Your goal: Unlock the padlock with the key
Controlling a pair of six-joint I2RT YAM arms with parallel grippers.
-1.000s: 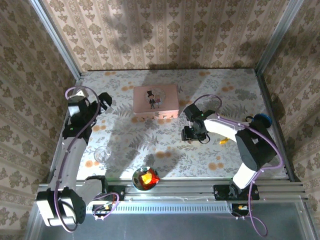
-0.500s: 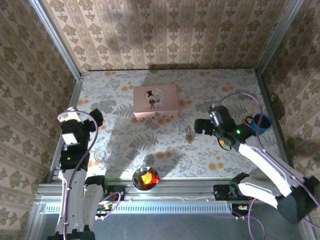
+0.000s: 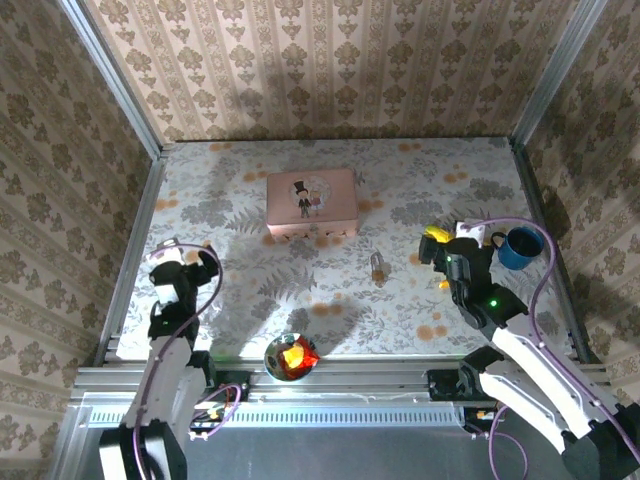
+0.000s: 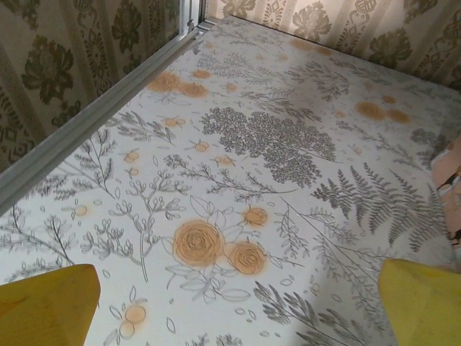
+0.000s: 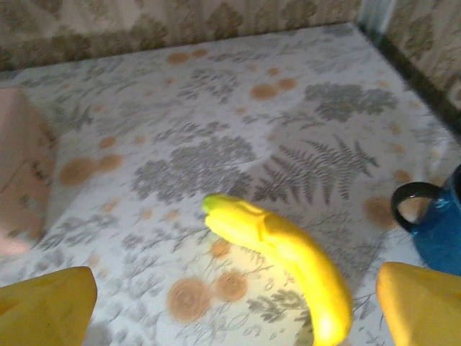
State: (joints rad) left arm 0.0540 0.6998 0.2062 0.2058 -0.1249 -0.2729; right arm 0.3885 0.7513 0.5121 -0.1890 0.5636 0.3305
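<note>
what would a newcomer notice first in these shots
The pink box with a cartoon couple on its lid stands out at the far middle of the flower-patterned table. In the right wrist view a bright yellow banana lies on the table, with a blue cup to its right. A bowl holding something orange-red sits at the near edge.
</note>
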